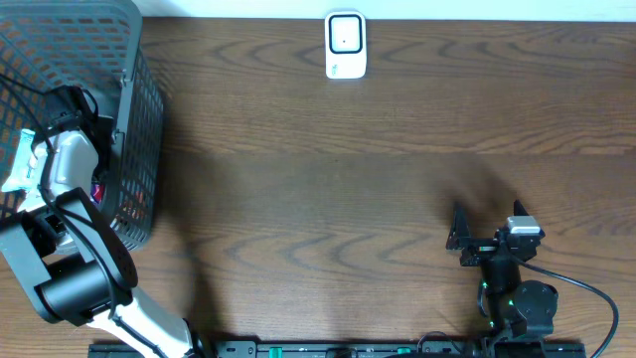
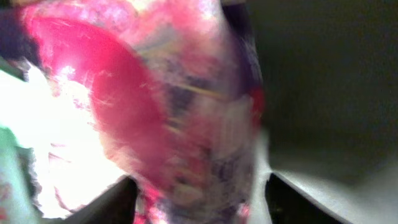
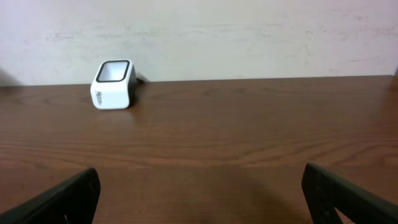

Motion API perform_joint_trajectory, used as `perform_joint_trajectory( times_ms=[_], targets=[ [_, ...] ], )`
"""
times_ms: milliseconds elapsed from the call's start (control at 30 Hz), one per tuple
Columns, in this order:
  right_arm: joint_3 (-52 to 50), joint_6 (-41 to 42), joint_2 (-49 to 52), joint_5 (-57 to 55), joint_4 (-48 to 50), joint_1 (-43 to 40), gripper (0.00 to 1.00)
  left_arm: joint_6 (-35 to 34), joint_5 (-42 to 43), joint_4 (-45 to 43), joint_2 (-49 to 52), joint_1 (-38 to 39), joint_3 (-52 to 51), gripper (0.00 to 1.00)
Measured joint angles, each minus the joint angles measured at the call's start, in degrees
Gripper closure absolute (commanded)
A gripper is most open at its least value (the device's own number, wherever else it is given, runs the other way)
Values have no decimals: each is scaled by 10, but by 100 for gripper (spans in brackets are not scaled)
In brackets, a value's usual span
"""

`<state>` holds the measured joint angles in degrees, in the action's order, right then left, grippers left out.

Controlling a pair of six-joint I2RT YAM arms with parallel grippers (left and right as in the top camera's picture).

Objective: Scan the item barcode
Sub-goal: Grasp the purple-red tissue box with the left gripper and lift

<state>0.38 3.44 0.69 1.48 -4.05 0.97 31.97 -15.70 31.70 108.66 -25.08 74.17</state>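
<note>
Pink packet (image 2: 180, 124) lengthwise between left fingers (image 2: 106, 202)

The left arm (image 1: 70, 164) dips into the dark mesh basket (image 1: 139, 129) on the left. A white scanner (image 1: 345, 45) sits at the far edge of the table (image 1: 328, 189); the right gripper (image 1: 459, 237) sits near right, well apart.

Pink-red glossy packet (image 2: 180, 118) inside basket (image 1: 139, 119), white scanner (image 1: 346, 45) upright, well apart
</note>
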Motion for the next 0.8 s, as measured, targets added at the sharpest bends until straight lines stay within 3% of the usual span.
perform_joint_trajectory(
  times_ms=[33,100,233,433,567,800],
  targets=[
    [0,0,0,0,0,0,1,2,-7,-5,0,-1,0,78],
    [0,0,0,0,0,0,1,-3,-14,-8,0,-2,0,92],
    [0,0,0,0,0,0,1,-10,-22,-7,0,-2,0,93],
    [0,0,0,0,0,0,1,-83,-7,-7,-6,-2,0,93],
    [0,0,0,0,0,0,1,-155,93,-22,-55,-4,0,93],
    [0,0,0,0,0,0,1,-307,260,-150,-245,-3,11,93]
  ],
)
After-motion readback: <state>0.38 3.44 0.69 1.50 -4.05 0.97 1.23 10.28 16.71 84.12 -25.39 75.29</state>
